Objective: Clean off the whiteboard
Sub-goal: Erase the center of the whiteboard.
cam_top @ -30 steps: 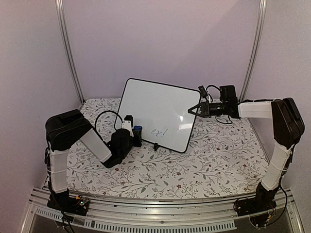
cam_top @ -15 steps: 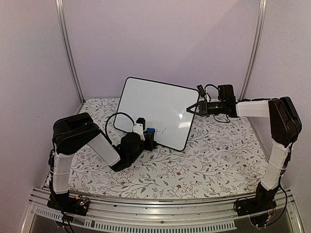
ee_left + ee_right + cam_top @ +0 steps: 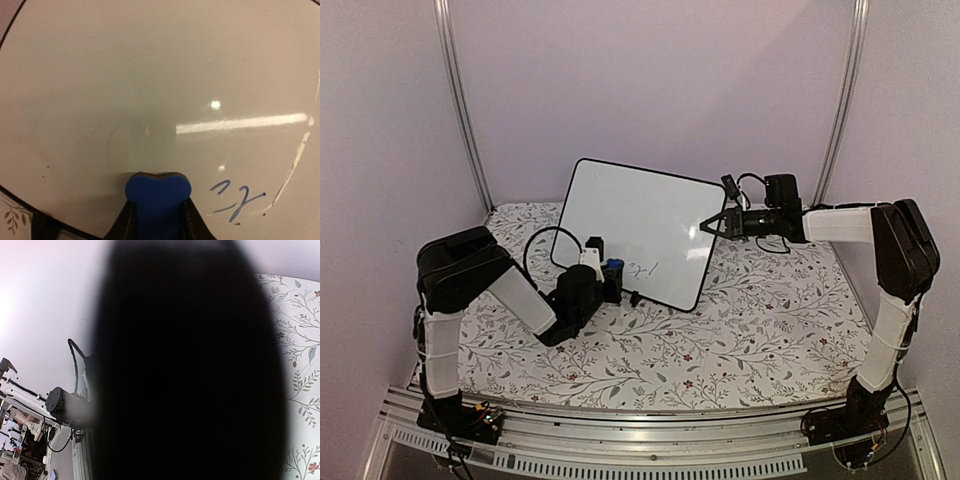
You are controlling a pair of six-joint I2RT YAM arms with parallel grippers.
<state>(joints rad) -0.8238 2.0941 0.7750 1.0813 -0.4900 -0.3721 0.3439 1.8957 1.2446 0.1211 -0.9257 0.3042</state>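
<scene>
Top view: whiteboard (image 3: 640, 225) stands tilted mid-counter (image 3: 740, 340), face toward arms. Right hand (image 3: 710, 226) pressed together on its right edge, apparently pinching frame to steady it against wiping. Left hand (image 3: 607, 278) low at bottom edge, pinching blue eraser (image 3: 613, 267); writing (image 3: 642, 268) just right of it.
Left wrist view: eraser pressed against board face; blue strokes lie to its right, nothing between them.
Right wrist view: dark blur (image 3: 185, 365) blocks the middle; hand's state unreadable here.

Blue eraser (image 3: 157, 197), white black-framed whiteboard (image 3: 640, 215), floral tablecloth (image 3: 760, 320)
</scene>
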